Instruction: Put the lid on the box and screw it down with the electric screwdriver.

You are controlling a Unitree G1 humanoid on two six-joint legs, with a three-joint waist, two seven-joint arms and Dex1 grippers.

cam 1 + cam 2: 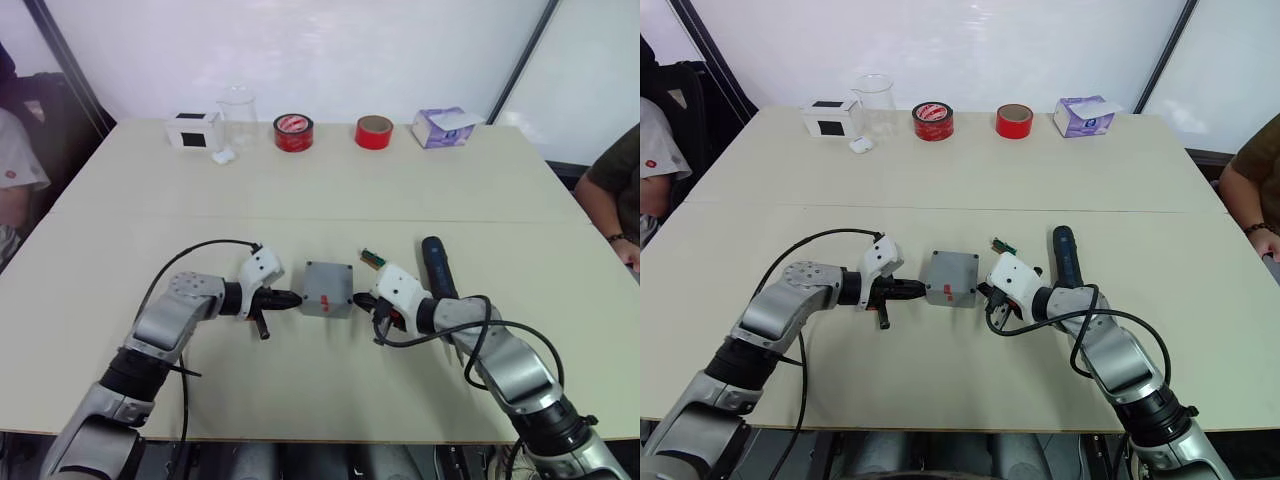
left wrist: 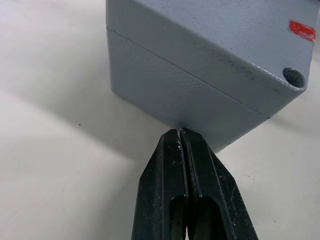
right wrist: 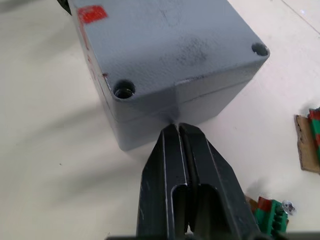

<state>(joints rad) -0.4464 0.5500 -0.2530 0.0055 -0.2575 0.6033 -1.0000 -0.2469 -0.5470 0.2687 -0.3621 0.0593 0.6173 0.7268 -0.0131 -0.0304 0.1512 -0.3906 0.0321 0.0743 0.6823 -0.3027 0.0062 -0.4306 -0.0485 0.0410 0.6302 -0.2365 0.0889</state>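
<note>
The grey box [image 1: 326, 300] stands at the middle of the table with the lid [image 1: 330, 279] lying flush on top; open screw holes show at the lid's corners [image 3: 123, 91] and a red mark [image 3: 93, 13] on it. My left gripper [image 1: 297, 298] is shut, its tips against the box's left side [image 2: 165, 95]. From the other side, my right gripper [image 1: 358, 298] is also shut and its tips touch the box's right corner [image 3: 150, 127]. The electric screwdriver [image 1: 438, 268] lies on the table behind my right wrist, held by nothing.
A small green and red part [image 1: 372, 259] lies just right of the box. Along the far edge stand a white box with a black square [image 1: 193, 130], a clear beaker [image 1: 237, 112], two red tape rolls [image 1: 293, 132] [image 1: 374, 131] and a purple tissue box [image 1: 443, 127]. People sit at both table ends [image 1: 610, 190].
</note>
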